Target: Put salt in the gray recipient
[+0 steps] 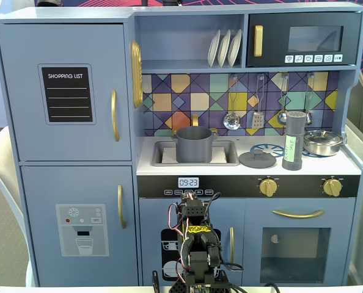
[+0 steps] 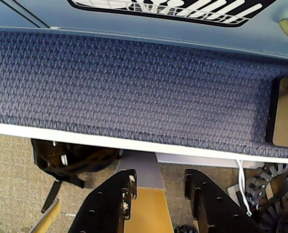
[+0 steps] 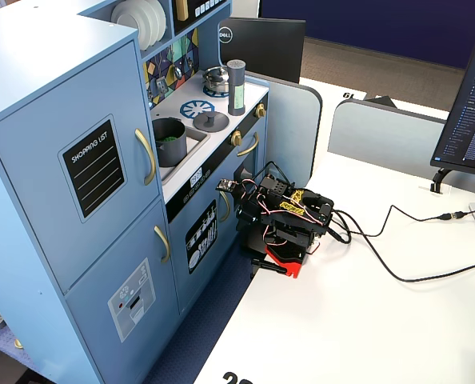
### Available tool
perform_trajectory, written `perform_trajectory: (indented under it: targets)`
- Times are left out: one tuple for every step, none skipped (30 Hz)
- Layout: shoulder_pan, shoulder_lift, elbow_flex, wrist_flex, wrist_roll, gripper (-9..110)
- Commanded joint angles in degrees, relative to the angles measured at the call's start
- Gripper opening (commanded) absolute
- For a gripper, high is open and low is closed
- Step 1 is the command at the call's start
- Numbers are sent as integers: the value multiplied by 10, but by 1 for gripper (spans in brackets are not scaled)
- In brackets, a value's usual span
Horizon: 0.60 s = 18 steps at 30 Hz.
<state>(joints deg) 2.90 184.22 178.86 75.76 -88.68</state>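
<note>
Arm folded low in front of the toy kitchen; black two-finger gripper (image 2: 156, 187) has its fingers spread, nothing between them. Tall dark gray cylindrical salt shaker with pale green label (image 1: 293, 141) stands upright on the counter by the blue burner, beside the flat gray knobbed lid (image 1: 256, 159). Matte gray cylindrical pot (image 1: 194, 144) sits in the sink, well apart from the shaker.

Blue toy kitchen (image 1: 65, 91) – colourful tile backsplash (image 1: 187, 97), white desk (image 3: 365, 320), monitors (image 3: 471, 96) behind
</note>
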Motion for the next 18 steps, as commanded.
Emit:
perform_trajectory:
  targets:
    - [7,3,-3,3,10,7]
    - [7,3,-3,3,10,7]
    - [7,3,-3,3,10,7]
    - [7,3,-3,3,10,7]
    - [7,3,-3,3,10,7]
    - [7,3,-3,3,10,7]
    - [7,3,-3,3,10,7]
    - [7,3,-3,3,10,7]
    - [7,3,-3,3,10,7]
    - [7,3,-3,3,10,7]
    - [7,3,-3,3,10,7]
    - [7,3,-3,3,10,7]
    - [7,3,-3,3,10,7]
    - [7,3,-3,3,8,8]
    - [7,3,-3,3,7,11]
    - [7,3,-3,3,5,13]
    - [5,3,-3,3,2,13]
    - [-3,3,-3,4,-6,13]
